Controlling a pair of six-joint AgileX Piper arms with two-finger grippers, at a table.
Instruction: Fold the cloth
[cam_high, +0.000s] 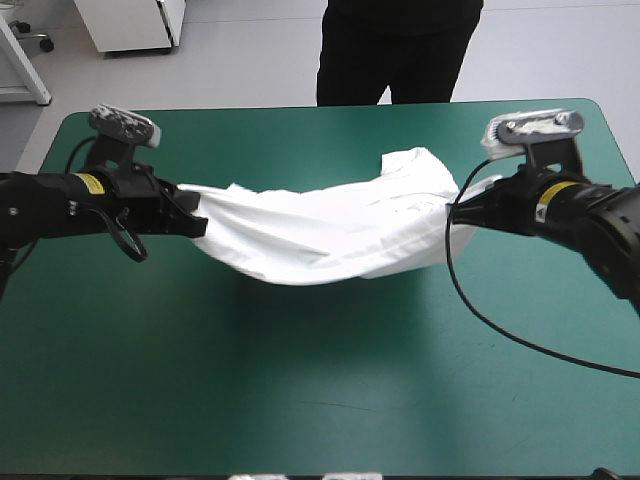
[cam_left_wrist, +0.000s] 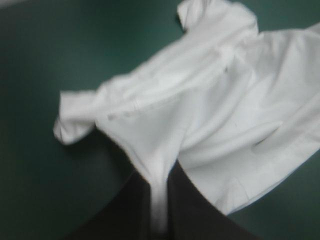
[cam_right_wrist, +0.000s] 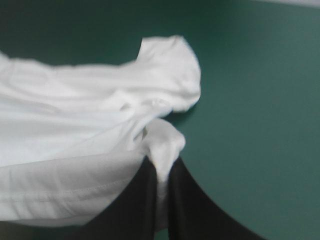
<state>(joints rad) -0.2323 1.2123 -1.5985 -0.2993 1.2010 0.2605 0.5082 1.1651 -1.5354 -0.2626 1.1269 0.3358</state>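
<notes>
Plain white T-shirt (cam_high: 330, 230), teal-green table cover (cam_high: 300, 400), solid black pincer fingers (cam_right_wrist: 200, 215)

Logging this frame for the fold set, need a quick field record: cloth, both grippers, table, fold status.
cloth: white T-shirt, crumpled, held out between the two grippers, middle sagging
left gripper: shut on one end of the T-shirt
right gripper: shut on the other end
table: teal-green cover
table contact: cannot tell
fold: not yet done

Teal-green table (cam_high: 300, 400) — white T-shirt (cam_high: 330, 230) low over its middle (contact unclear)
</notes>
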